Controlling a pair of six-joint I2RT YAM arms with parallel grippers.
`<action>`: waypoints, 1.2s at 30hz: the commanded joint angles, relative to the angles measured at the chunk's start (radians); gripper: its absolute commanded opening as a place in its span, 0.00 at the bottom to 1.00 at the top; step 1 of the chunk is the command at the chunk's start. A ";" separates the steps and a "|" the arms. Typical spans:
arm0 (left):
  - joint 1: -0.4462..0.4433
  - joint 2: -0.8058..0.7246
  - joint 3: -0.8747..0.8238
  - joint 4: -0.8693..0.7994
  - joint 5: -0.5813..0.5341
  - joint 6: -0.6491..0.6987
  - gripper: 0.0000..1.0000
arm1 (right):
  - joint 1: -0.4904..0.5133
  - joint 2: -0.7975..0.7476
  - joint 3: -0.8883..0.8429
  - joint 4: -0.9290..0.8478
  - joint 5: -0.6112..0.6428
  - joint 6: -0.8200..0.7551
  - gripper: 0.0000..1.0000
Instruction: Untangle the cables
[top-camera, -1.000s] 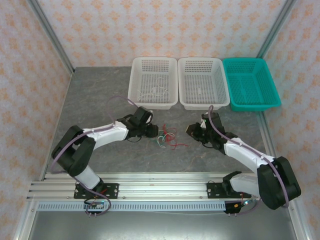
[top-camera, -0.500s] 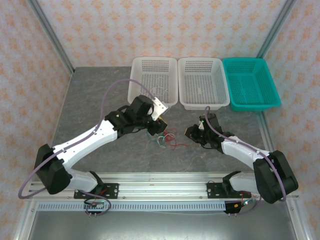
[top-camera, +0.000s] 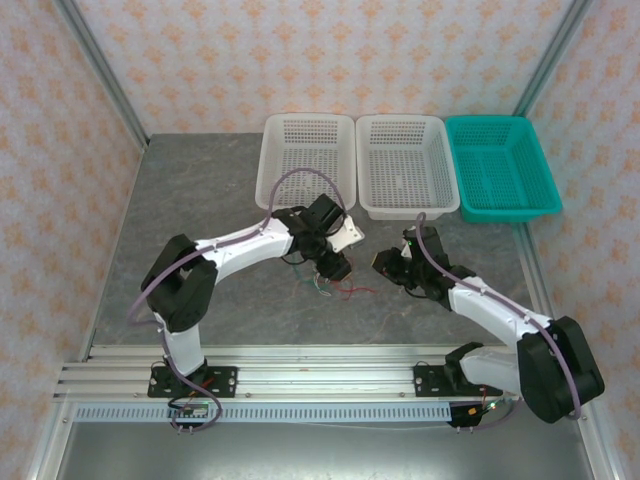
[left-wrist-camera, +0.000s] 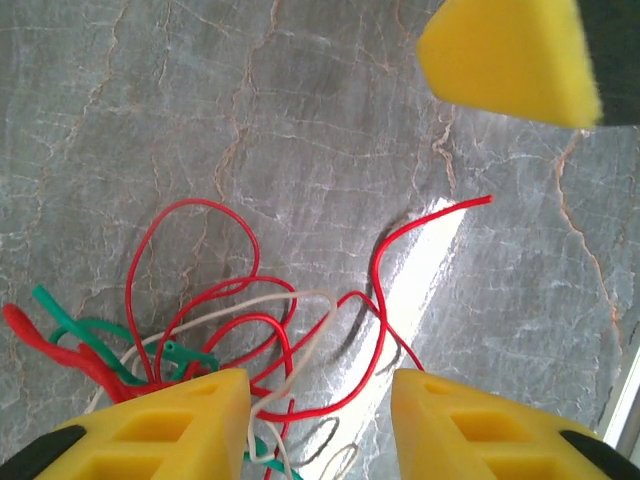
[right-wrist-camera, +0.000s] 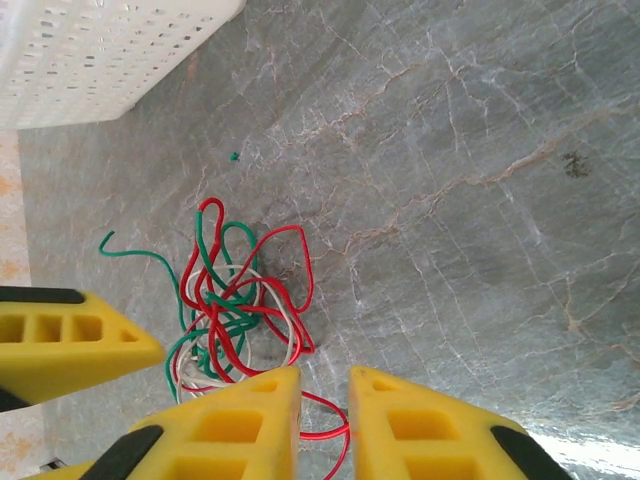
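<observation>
Hardly begun, I judge: the cables (right-wrist-camera: 228, 300) lie knotted in the middle of the table (top-camera: 200, 200), left fingers (left-wrist-camera: 170, 425) spread over them, right fingers (right-wrist-camera: 230, 420) narrowly parted, neither gripping.

Place: a robot test cell, lab-style
Walls: peach patterned panels (top-camera: 300, 60) framed by aluminium posts (top-camera: 100, 70)
Work surface: grey marble-look table (top-camera: 190, 190) with a slotted metal rail (top-camera: 320, 375) along its near edge
Equipment: left arm (top-camera: 240, 255) and right arm (top-camera: 490, 305) bolted to the rail
Fittings: two white baskets (top-camera: 310, 118) (top-camera: 400, 118) and a teal basket (top-camera: 487, 120) lined up at the back
</observation>
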 joint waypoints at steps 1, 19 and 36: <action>0.004 0.023 0.042 0.024 0.003 0.023 0.42 | 0.006 -0.009 0.008 -0.026 0.022 -0.015 0.21; 0.006 -0.052 0.031 0.135 0.161 -0.122 0.00 | 0.029 -0.013 0.010 0.043 0.007 -0.060 0.39; 0.005 -0.320 0.026 0.266 0.095 -0.516 0.00 | 0.128 0.219 -0.024 0.521 0.095 -0.120 0.66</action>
